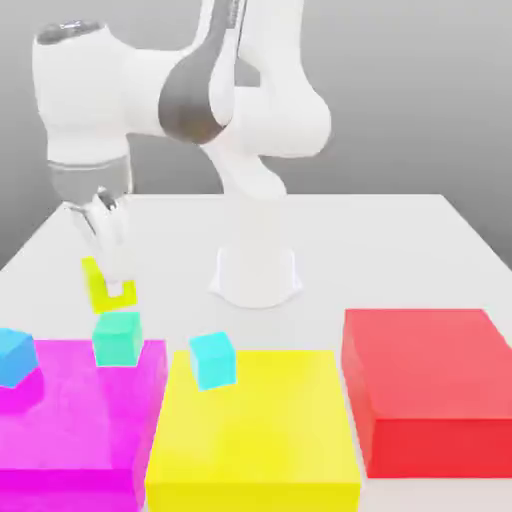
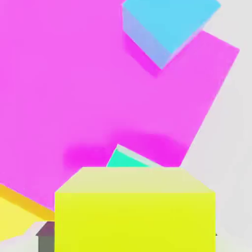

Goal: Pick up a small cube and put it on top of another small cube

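My gripper is shut on the small lime cube, which is held in the air at the exterior view's left. Directly below it, with only a thin gap, the small teal cube rests on the back edge of a big magenta block. In the hand view the lime cube sits close in front and hides most of the teal cube, of which only a corner peeks out past it on the magenta block.
A sky-blue cube sits on the magenta block's left side. A cyan cube stands on a big flat yellow block. A big red block lies at the exterior view's right. The arm's white base stands behind.
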